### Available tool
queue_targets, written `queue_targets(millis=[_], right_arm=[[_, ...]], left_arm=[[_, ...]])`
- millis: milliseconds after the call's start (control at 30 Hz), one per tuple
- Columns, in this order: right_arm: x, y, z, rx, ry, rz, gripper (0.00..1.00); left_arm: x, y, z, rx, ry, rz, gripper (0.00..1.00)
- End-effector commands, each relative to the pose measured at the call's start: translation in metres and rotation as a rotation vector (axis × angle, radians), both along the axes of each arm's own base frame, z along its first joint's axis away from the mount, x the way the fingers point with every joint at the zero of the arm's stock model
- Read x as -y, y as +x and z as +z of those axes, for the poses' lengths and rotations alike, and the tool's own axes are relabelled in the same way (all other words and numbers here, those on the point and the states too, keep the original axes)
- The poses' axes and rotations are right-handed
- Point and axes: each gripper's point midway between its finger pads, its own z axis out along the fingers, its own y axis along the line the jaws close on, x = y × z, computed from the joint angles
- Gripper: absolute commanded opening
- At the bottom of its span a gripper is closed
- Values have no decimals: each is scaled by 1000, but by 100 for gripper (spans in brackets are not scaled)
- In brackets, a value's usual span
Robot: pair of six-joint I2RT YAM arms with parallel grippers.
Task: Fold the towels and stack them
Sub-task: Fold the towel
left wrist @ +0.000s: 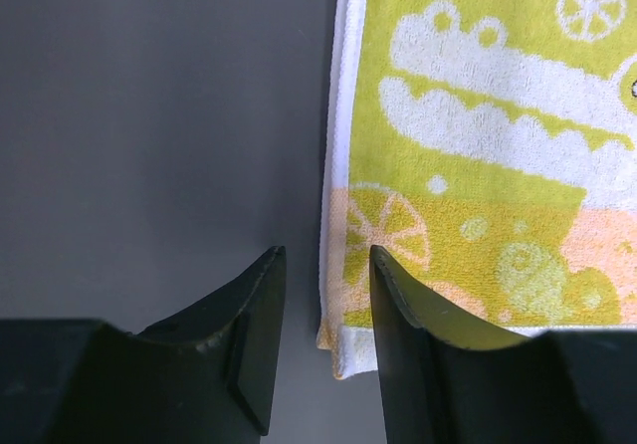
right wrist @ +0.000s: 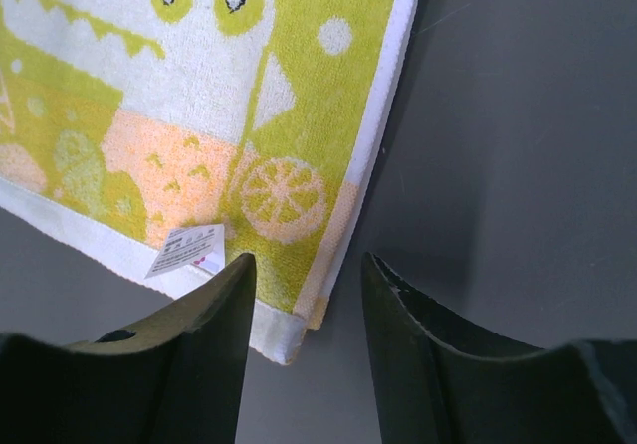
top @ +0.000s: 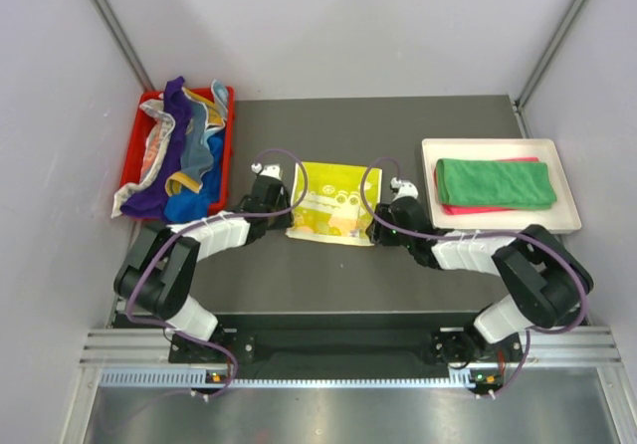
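A yellow-green patterned towel (top: 333,201) lies flat in the middle of the dark table. My left gripper (top: 276,213) is open at the towel's near left corner (left wrist: 343,349), one finger on each side of the edge. My right gripper (top: 383,217) is open at the near right corner (right wrist: 299,330), straddling it the same way. A white care label (right wrist: 184,250) shows on that corner. A green towel (top: 495,181) lies folded on a pink one (top: 478,208) in the white tray. Several unfolded towels (top: 179,150) fill the red bin.
The red plastic bin (top: 224,155) stands at the far left of the table. The white flat tray (top: 567,215) stands at the far right. Grey walls enclose the table on three sides.
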Motion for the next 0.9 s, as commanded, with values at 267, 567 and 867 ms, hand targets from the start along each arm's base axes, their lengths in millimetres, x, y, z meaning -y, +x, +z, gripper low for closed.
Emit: queue_targets(millis=[267, 567, 867], right_arm=[[-8, -9, -17, -64, -77, -52, 50], [-2, -13, -29, -104, -141, -68, 23], [7, -24, -25, -125, -178, -45, 10]], left_arm=[[1, -14, -22, -111, -12, 33, 46], [12, -34, -33, -168, -61, 16, 23], [20, -54, -19, -176, -127, 26, 0]])
